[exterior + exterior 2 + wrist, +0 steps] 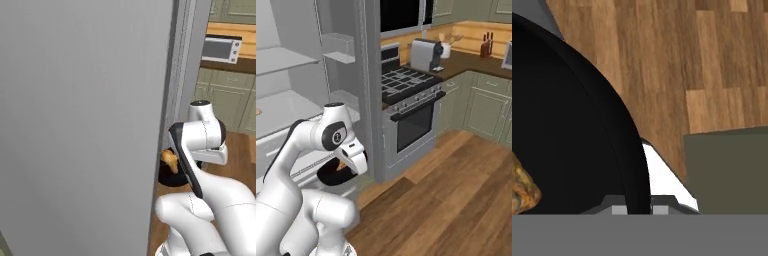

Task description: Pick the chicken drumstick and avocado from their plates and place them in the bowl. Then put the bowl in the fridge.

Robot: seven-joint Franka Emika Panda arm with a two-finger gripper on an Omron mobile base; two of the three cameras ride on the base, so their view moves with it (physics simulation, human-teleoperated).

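The glossy black bowl hangs low in front of the open fridge, with its rim caught between my gripper, which is shut on it. Inside the bowl lies the golden-brown chicken drumstick. From the left base view the bowl and drumstick peek out between the fridge door and my arm. In the right base view the bowl sits under my hand, level with the fridge's lower shelves. The avocado and the plates are out of view.
The open fridge door stands close on my left. A stove adjoins the fridge on the right, with a coffee machine on the counter beyond. Olive cabinets line the far wall. Wood floor spreads out to the right.
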